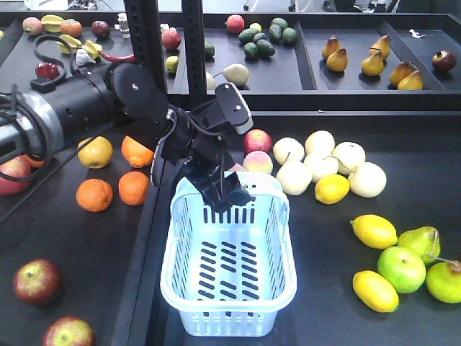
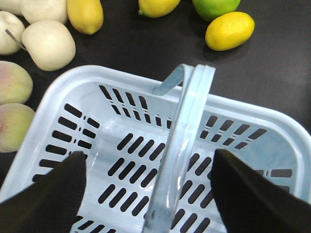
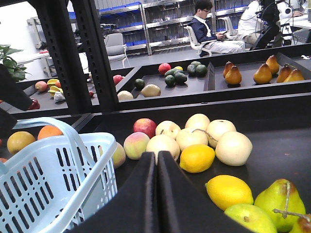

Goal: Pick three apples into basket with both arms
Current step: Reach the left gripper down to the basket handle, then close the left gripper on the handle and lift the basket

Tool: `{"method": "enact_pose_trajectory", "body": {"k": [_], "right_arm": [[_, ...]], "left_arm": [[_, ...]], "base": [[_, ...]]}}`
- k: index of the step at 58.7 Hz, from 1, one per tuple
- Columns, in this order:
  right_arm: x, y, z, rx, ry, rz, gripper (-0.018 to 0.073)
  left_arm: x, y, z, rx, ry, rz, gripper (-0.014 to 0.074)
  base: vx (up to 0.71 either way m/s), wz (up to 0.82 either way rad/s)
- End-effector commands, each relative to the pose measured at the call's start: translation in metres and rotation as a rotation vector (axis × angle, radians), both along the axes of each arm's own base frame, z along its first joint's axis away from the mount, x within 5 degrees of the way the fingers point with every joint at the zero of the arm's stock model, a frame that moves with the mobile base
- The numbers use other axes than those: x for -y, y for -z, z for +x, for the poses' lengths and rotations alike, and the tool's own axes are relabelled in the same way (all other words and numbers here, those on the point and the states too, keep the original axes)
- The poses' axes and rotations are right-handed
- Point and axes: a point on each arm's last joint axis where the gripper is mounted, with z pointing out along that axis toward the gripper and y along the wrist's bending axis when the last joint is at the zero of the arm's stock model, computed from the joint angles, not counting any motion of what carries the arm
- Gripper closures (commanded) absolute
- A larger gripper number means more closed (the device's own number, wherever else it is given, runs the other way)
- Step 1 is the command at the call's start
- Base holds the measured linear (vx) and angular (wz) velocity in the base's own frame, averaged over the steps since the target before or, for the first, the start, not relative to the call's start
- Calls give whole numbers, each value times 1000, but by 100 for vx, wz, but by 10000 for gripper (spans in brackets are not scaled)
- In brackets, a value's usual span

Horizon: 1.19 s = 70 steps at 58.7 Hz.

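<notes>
Nothing's in the basket (image 1: 229,317) yet, mid-frame; three apples (image 1: 36,280) to go, two lying lower left. The left claw (image 1: 230,196) hangs spread over the handle (image 2: 187,131); the right claw (image 3: 156,162) is clenched, empty.

You're looking at a smooth, glossy plastic basket (image 1: 227,311) on a matt black tabletop (image 1: 324,241), apples (image 1: 36,280) with a waxy sheen, and oranges (image 1: 94,194) with duller skin

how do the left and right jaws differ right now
The left gripper has its jaws open; the right gripper has them pressed shut. The left hangs over the basket, straddling its handle; the right sits beside the basket, holding nothing. Both have black jaws.
</notes>
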Motion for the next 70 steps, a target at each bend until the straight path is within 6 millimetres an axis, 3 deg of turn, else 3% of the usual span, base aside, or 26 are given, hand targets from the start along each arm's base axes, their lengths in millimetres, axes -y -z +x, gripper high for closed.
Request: {"method": "enact_pose_trajectory", "body": {"k": [1,12,21,30,40,47,59,70], "right_arm": [[-1,-3,-1,74,-6,-9,564],[-1,-3,-1,74,-6,-9,564],[-1,-3,-1,74,-6,-9,564],[-1,-3,-1,74,-6,-9,564],[-1,-3,-1,74,-6,-9,564],[-1,-3,-1,74,-6,-9,564],[-1,-3,-1,74,-6,-9,564],[-1,-3,-1,74,-6,-9,564]], "left_arm": [[4,-26,-1,71,-24,-82,96],[8,-7,6,38,-28,-65,123],[8,-8,8,53,-39,-72,174],[9,-10,8,54,-47,-88,344],[11,-16,5,24,-53,-144,599],[8,-34,-2,55,-46,-161,603],[-4,-80,-26,134,-29,-210,604],[-16,-114,-53,75,-71,-263,604]], "base": [[0,0],[0,0],[0,0],[0,0],[0,0],[0,0],[0,0],[0,0]]}}
